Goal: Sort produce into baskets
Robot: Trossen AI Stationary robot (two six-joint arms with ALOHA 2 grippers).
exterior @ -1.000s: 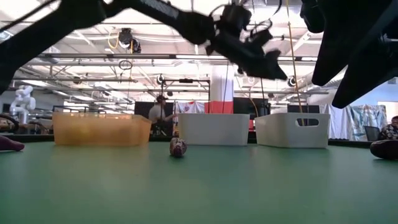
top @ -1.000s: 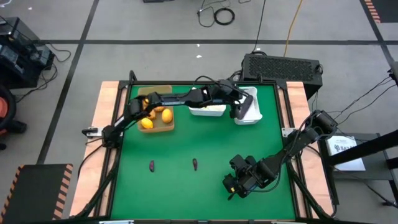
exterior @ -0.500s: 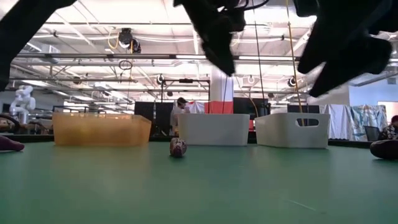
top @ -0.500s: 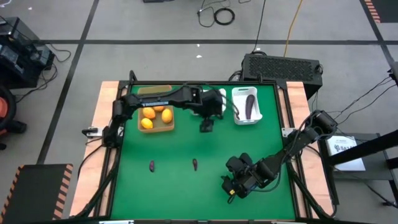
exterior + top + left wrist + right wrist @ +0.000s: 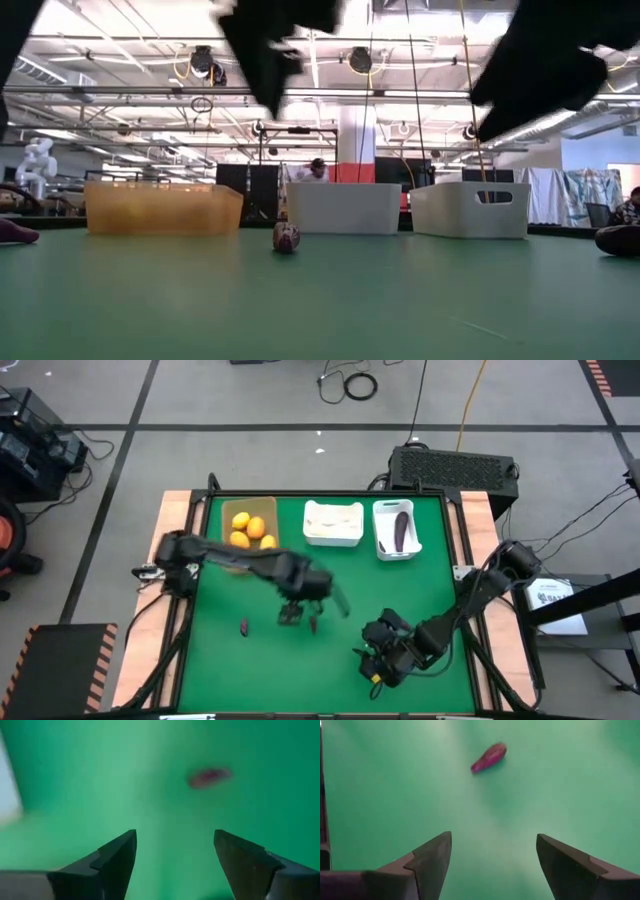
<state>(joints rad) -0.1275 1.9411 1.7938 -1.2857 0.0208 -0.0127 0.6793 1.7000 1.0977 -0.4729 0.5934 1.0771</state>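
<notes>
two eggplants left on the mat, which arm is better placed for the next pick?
Likely left. The left gripper is open, between the two eggplant pieces. The right gripper is open too, farther off near the front right; its wrist view shows an eggplant well ahead.

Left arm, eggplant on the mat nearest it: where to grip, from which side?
Take the eggplant across its narrow middle, straight down from above. It lies flat and alone on the green mat, so the fingers likely fit either side of its long axis. The left gripper hangs just beside it, open. The right gripper waits near the front edge.
</notes>
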